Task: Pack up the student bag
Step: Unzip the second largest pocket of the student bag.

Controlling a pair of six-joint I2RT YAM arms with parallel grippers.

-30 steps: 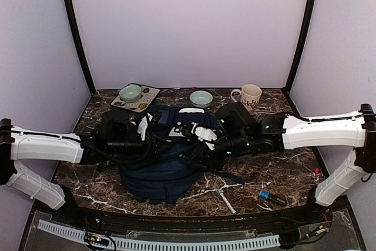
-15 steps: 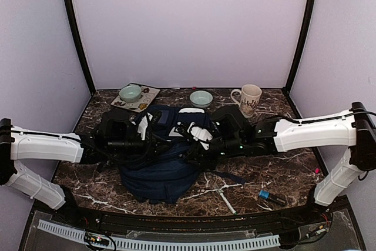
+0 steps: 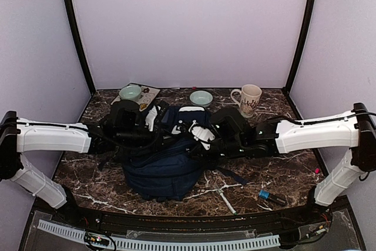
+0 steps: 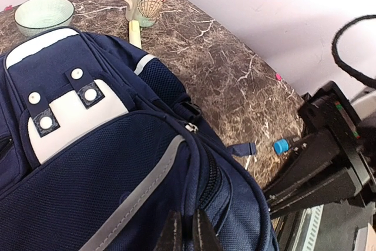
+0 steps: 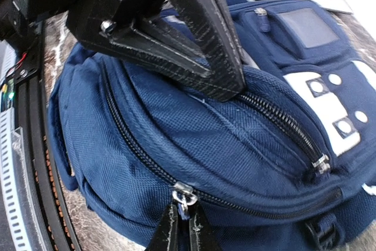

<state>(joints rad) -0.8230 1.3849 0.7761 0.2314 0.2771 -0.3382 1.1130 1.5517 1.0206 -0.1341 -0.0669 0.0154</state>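
The bag [image 3: 161, 168] is being worked on at the centre of the top view, where it is lying on the table [image 3: 276, 163] between the two arms. A zip pull [image 5: 183, 194] at the lower middle of the right wrist view is being pinched by the right gripper [image 5: 182, 230], probably so that a compartment can be drawn open for packing. The left gripper [image 4: 185, 234], at the bottom centre of its own view, is being held pressed together against the fabric beside a zip, seemingly to steady the bag against that pull; whether anything is being nipped between its tips cannot be told. One bag and three pulls are being counted, the second pull [image 5: 320, 163] being left alone at the right. Behind the bag, two bowls, a left bowl [image 3: 130, 93] and a middle bowl [image 3: 201, 97], and one mug [image 3: 249, 96] are being left standing.
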